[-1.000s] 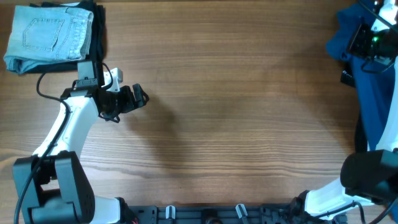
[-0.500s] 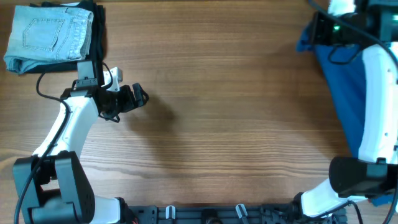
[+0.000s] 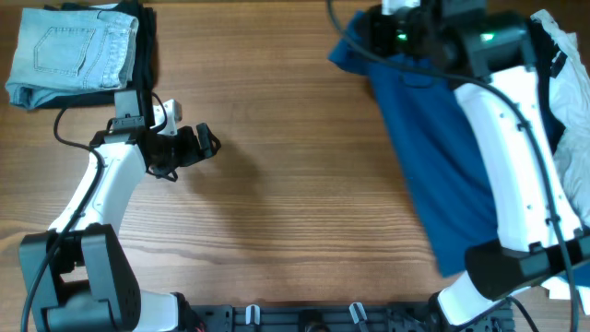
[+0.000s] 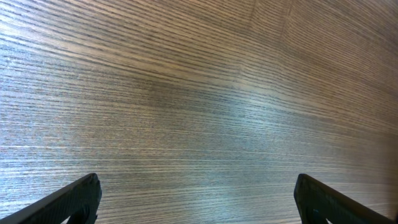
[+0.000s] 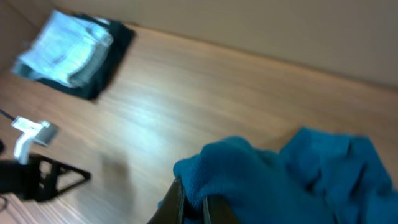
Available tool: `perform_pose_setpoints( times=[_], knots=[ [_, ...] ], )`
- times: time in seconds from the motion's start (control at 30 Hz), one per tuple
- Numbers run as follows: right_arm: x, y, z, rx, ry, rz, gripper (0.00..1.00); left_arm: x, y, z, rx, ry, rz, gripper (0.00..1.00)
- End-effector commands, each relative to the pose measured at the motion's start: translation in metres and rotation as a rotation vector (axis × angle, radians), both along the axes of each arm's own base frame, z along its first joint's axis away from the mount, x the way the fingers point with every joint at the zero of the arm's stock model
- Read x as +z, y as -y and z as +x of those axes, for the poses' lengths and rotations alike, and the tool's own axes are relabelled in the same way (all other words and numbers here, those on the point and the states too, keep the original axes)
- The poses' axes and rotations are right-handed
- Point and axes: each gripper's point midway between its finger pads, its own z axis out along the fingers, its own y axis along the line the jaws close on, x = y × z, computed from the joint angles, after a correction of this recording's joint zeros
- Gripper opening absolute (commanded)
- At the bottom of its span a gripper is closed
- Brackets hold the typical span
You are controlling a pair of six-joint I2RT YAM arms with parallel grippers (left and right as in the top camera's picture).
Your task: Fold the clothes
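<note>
The clothes (image 3: 433, 148) are one large deep-blue garment. It trails from the table's far middle down along the right side. My right gripper (image 3: 361, 39) is at the far edge, shut on a bunched corner of it. In the right wrist view the blue fabric (image 5: 298, 174) bulges over the right gripper (image 5: 191, 196), pinched between its dark fingers. My left gripper (image 3: 205, 143) hovers over bare wood at the left, well apart from the garment. The left gripper (image 4: 198, 186) is open wide with nothing between its fingers.
Folded light-blue jeans (image 3: 69, 51) lie on a black garment (image 3: 147, 37) in the far left corner, also visible in the right wrist view as jeans (image 5: 68, 46). A white garment (image 3: 560, 37) lies at the far right. Bare wooden table (image 3: 295, 184) spans the middle.
My right arm has swung left along the far edge, carrying the blue garment from the right corner toward the middle. The left arm has not moved.
</note>
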Motion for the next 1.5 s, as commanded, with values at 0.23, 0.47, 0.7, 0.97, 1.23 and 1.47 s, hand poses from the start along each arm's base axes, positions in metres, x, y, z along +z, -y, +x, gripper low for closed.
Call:
perform_pose_setpoints(
  times=[0.23,0.47,0.7,0.97,1.23,1.47],
  knots=[
    [-0.070,-0.151,-0.009,0.273,-0.088,0.060,0.04,0.017,-0.049,0.009,0.141,0.054,0.007,1.00],
    [-0.095,-0.234,-0.075,0.448,-0.156,0.061,0.04,0.048,-0.138,-0.004,0.399,0.119,0.006,1.00],
    [-0.091,-0.288,-0.143,0.608,-0.167,0.085,0.04,0.052,-0.157,-0.006,0.451,0.146,-0.005,1.00],
    [-0.084,-0.265,-0.152,0.602,-0.236,0.074,1.00,0.052,-0.157,-0.006,0.444,0.153,0.000,1.00],
    [-0.068,-0.108,-0.054,0.132,-0.265,-0.024,1.00,0.059,-0.137,0.005,0.311,0.212,-0.017,1.00],
    [-0.123,-0.031,0.021,0.054,-0.209,-0.142,1.00,0.058,-0.084,0.020,0.135,0.223,0.000,1.00]
  ],
)
